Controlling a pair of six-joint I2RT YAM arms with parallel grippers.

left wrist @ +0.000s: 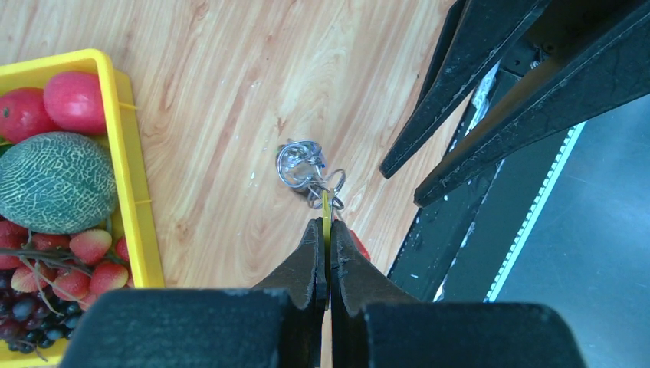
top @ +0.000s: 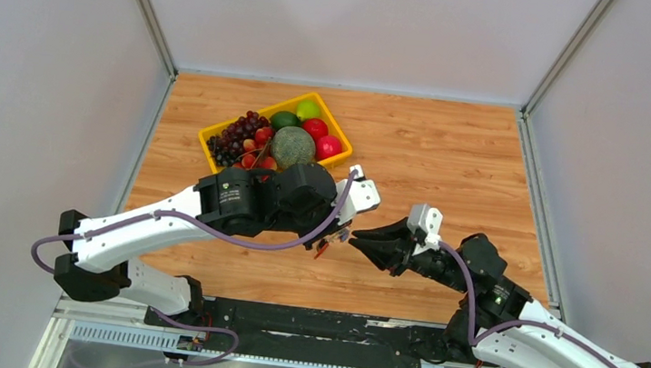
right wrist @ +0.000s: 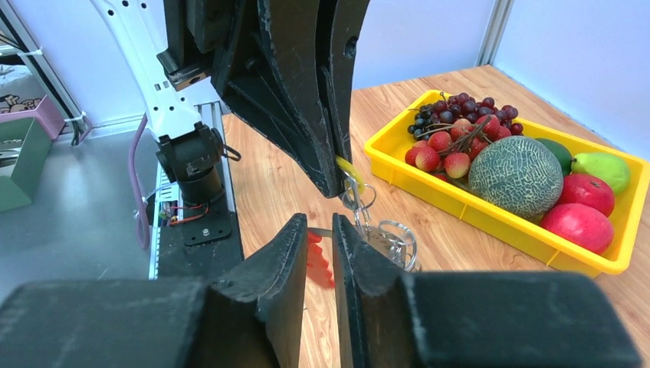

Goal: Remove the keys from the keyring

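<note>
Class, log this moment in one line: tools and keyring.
left tool: shut on yellow-headed key | right tool: slightly open at red oval tag | silvery metal keyring: hanging

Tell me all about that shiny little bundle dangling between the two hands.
The keyring is a small bunch of linked silvery metal loops with a flat red tag. It hangs from a yellow key pinched in the shut left hand, over the wooden table near the yellow tray. The red tag shows in the narrow gap of the right hand; whether they touch is unclear.
</note>
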